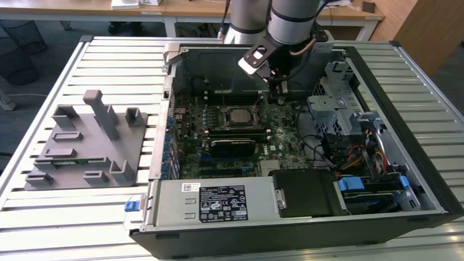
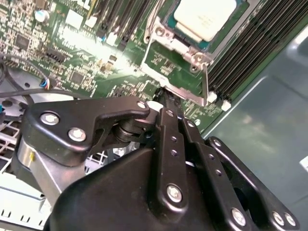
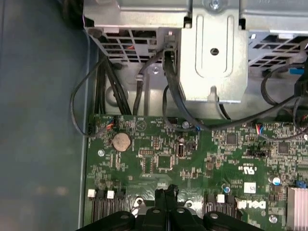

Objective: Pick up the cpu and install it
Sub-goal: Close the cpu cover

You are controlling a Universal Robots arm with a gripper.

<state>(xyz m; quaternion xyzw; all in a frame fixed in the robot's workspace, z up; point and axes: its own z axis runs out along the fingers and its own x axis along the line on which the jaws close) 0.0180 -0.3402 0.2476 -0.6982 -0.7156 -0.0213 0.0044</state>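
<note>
The cpu (image 1: pixel 239 116) lies flat in the socket in the middle of the green motherboard (image 1: pixel 279 138), inside the open computer case. Its silver-grey top (image 2: pixel 204 17) sits within the metal socket frame (image 2: pixel 178 50). My gripper (image 1: pixel 274 98) hangs low over the board, just to the exterior view's right of the socket and behind it. Its black fingers are closed together with nothing between them. The fingertips (image 2: pixel 168 103) sit at the edge of the socket frame, a short way from the cpu. In the first wrist view the fingertips (image 3: pixel 166 190) point down at the board.
The case walls (image 1: pixel 174 81) surround the board. A metal drive cage (image 1: pixel 333 109) and loose cables (image 1: pixel 348 157) stand to the exterior view's right. A black block (image 1: pixel 308 190) and the power supply (image 1: pixel 217 201) lie in front. A grey fixture (image 1: pixel 87 141) holding a green memory stick (image 1: pixel 80 160) sits on the slatted table.
</note>
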